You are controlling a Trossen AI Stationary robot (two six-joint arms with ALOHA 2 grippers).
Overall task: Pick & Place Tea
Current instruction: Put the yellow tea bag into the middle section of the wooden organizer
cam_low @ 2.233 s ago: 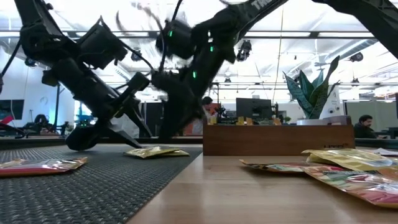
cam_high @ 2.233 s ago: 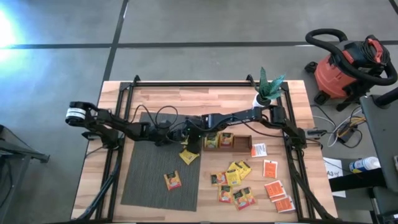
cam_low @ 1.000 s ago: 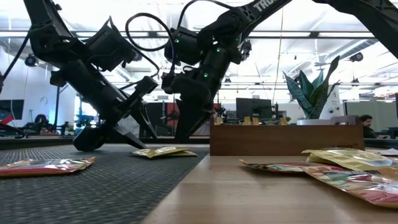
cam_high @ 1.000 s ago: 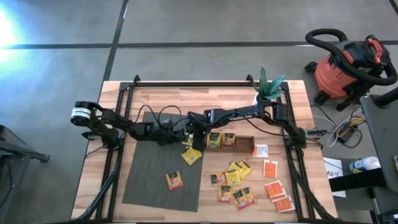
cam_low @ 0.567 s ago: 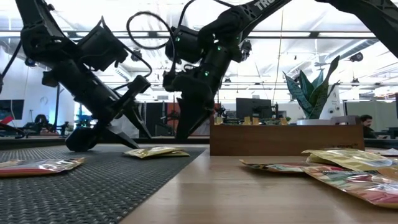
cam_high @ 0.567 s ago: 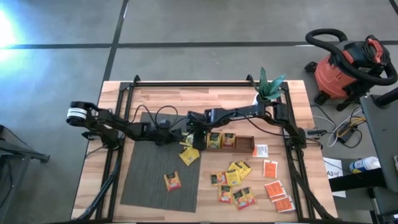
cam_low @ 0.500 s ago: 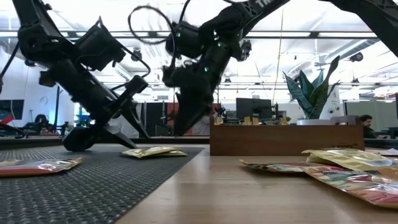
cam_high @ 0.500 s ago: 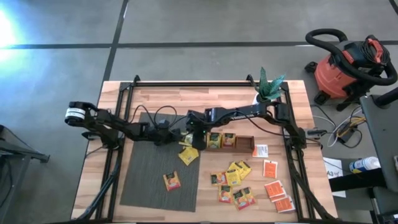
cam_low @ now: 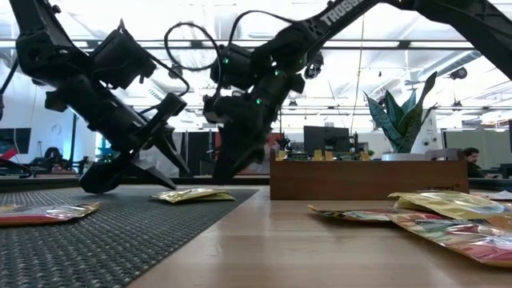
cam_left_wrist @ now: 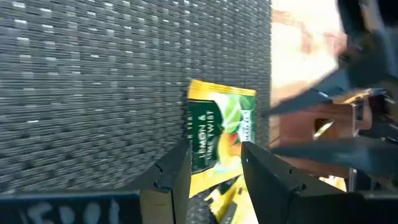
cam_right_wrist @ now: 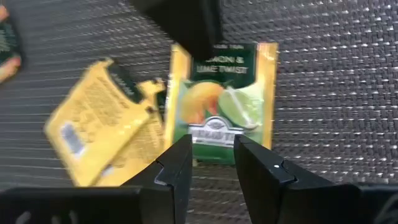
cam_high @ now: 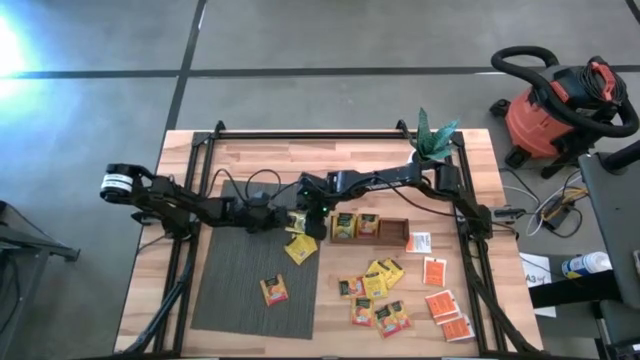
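Left gripper (cam_left_wrist: 214, 163): fingers standing slightly parted, gripping nothing, hovering just over yellow lemon-lime sachet (cam_left_wrist: 219, 132); second yellow sachet (cam_left_wrist: 222, 191) lying partly under it, both resting on dark woven mat (cam_high: 230, 290).

Right gripper (cam_right_wrist: 211, 162): fingers likewise parted, empty, hanging above same yellow sachets, facing left gripper across them.

Beside right gripper: brown wooden tray (cam_high: 390, 232), sachets standing inside.

Farther out: orange sachet (cam_high: 273, 290) lying on mat; loose sachets (cam_high: 375, 295) lying scattered on wooden table (cam_high: 330, 150).
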